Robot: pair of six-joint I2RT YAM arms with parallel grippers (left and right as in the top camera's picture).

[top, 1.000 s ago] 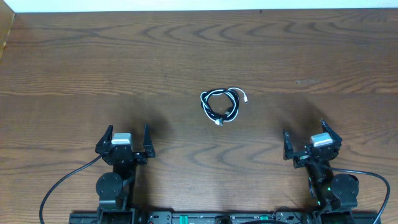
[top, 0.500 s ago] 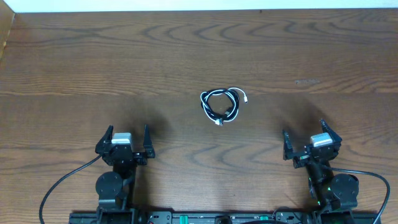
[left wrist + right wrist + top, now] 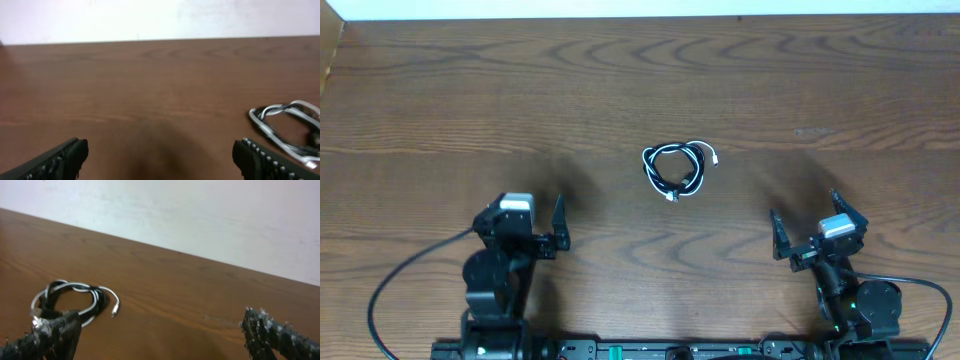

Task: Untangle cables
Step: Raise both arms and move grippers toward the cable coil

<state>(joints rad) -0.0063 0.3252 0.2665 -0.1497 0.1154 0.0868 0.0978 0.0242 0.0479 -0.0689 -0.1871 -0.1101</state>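
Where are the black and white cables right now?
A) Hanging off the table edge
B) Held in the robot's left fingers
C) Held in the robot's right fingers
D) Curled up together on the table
D: the cables lie in one small tangled coil on the table, while the left fingers and the right fingers are open and well apart from them.

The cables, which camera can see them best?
The overhead view: the whole tangle of cables lies in plain sight, though small. The right wrist view is closer, but a finger hides its near edge. The left wrist view cuts it off at the picture's right side.
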